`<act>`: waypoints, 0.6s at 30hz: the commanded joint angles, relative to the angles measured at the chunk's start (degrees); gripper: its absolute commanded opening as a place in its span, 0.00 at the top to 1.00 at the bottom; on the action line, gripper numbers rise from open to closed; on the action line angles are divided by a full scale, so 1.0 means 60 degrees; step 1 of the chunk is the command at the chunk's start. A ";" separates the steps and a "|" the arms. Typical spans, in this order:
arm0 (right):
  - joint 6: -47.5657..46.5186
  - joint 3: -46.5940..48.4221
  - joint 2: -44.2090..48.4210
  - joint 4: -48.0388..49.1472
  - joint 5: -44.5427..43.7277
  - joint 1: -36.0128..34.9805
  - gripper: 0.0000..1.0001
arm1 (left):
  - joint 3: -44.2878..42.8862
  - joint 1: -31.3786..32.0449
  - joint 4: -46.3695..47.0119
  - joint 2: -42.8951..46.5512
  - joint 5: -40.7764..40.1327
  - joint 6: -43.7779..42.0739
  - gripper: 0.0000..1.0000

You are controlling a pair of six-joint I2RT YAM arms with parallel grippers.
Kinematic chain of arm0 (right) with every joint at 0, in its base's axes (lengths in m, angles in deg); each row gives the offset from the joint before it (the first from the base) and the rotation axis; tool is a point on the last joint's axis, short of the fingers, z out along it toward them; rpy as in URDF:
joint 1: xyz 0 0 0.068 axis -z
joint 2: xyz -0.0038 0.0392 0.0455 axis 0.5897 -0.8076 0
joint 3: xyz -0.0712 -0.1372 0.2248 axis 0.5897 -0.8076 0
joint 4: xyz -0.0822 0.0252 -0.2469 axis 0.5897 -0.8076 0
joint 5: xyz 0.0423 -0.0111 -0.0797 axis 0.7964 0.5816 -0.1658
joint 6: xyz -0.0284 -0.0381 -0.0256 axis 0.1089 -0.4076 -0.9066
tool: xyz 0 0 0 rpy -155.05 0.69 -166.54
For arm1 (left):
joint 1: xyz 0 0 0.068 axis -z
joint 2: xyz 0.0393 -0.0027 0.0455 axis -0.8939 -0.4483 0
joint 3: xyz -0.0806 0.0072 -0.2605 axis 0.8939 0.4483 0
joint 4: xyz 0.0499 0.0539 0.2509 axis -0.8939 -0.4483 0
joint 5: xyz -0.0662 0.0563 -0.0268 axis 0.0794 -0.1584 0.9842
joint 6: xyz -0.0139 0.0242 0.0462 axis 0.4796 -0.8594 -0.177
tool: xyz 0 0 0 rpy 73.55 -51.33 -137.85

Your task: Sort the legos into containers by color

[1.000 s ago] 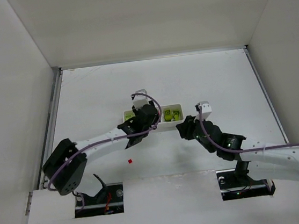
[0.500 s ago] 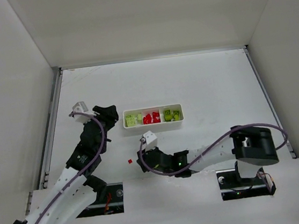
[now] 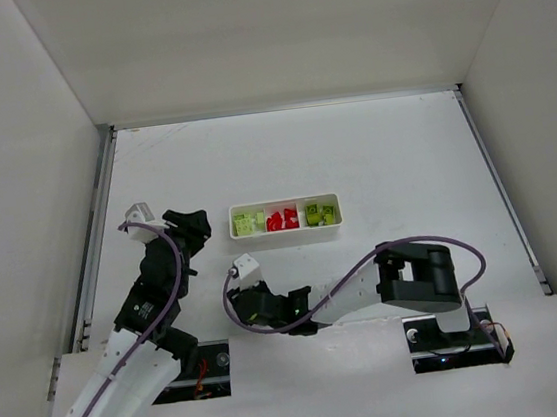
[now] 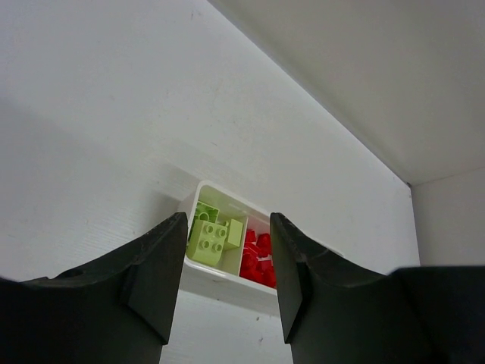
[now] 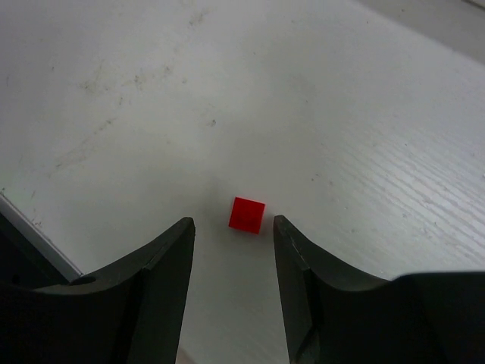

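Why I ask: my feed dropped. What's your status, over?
Left gripper open, empty, facing long white three-compartment plastic tray. Right gripper open, aimed at tiny red plastic brick. Nothing in the way.

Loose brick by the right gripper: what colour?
Brick is red; best in right wrist view.

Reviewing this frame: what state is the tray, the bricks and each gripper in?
tray: upright on the table, all three compartments holding bricks.
yellow-green bricks: in the tray's two end compartments.
red bricks: in the middle compartment.
loose red brick: flat on the table, not gripped.
left gripper: open, empty.
right gripper: open, straddling the loose red brick.
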 commanded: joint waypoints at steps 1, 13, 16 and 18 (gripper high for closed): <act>-0.0421 0.0746 -0.0279 -0.0379 -0.0227 -0.0045 0.48 | 0.0090 -0.0115 0.0120 -0.0064 0.0198 0.0052 0.55; -0.0611 0.0967 -0.0646 -0.1084 -0.1151 -0.0177 0.56 | -0.0072 -0.0394 0.0106 0.0111 0.0315 -0.0036 0.55; -0.0787 0.0982 -0.0734 -0.1069 -0.1151 -0.0294 0.60 | -0.0042 -0.0525 0.0077 0.0214 0.0242 -0.0021 0.55; -0.0875 0.0982 -0.0764 -0.1055 -0.1151 -0.0353 0.64 | -0.0115 -0.0671 0.0004 0.0170 0.0285 -0.0051 0.54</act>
